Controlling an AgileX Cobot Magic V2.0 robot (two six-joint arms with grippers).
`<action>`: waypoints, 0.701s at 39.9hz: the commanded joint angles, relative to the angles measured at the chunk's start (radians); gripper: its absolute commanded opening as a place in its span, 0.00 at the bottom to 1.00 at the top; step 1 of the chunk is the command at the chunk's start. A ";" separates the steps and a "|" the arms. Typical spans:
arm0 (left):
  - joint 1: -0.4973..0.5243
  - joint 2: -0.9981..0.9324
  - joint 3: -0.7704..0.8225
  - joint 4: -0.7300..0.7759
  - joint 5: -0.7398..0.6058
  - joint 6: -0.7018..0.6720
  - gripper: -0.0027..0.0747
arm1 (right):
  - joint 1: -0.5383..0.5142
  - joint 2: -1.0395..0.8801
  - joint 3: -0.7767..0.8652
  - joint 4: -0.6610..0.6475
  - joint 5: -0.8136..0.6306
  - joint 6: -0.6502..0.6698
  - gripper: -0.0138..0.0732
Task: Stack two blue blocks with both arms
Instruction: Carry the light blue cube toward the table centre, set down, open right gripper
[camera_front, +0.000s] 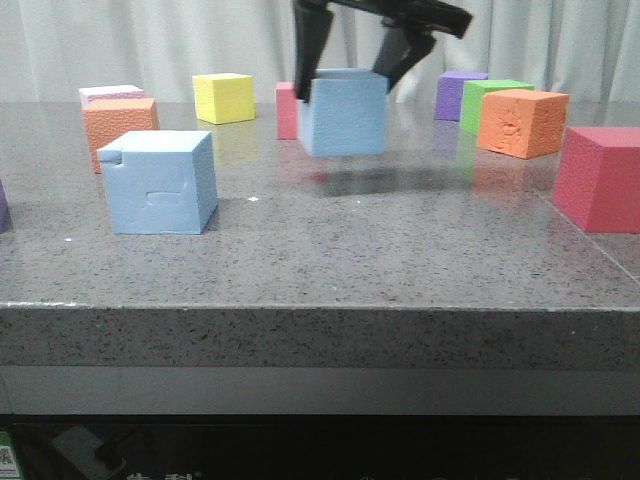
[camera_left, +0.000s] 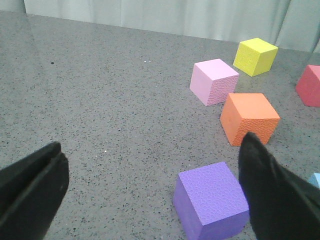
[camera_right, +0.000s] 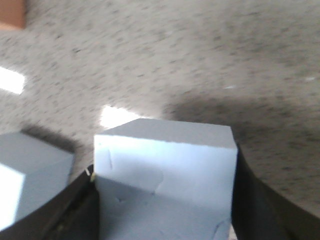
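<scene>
The plain blue block (camera_front: 345, 112) hangs a little above the table's middle, with its shadow on the table below it. My right gripper (camera_front: 345, 85) comes down from above and is shut on it. In the right wrist view the fingers (camera_right: 250, 200) press both sides of this block (camera_right: 165, 170). The notched blue block (camera_front: 160, 182) stands on the table at front left, apart from it; it also shows in the right wrist view (camera_right: 30, 172). My left gripper (camera_left: 150, 150) is open and empty over bare table, its right finger (camera_left: 272, 195) beside a purple cube (camera_left: 212, 200).
Other cubes stand around: yellow (camera_front: 223, 97), orange (camera_front: 121, 125) and pale pink (camera_front: 110, 94) at back left, red (camera_front: 287, 110) behind the held block, purple (camera_front: 458, 92), green (camera_front: 490, 100) and orange (camera_front: 522, 122) at back right, a large pink-red one (camera_front: 600, 178) at right.
</scene>
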 joint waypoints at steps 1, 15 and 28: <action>0.001 0.004 -0.037 -0.001 -0.082 -0.003 0.90 | 0.022 -0.069 -0.021 -0.010 0.050 -0.013 0.54; 0.001 0.004 -0.037 -0.001 -0.082 -0.003 0.90 | 0.029 -0.068 0.048 -0.044 0.063 -0.009 0.49; 0.001 0.004 -0.037 -0.001 -0.083 -0.003 0.90 | 0.029 -0.068 0.065 -0.039 0.053 -0.008 0.71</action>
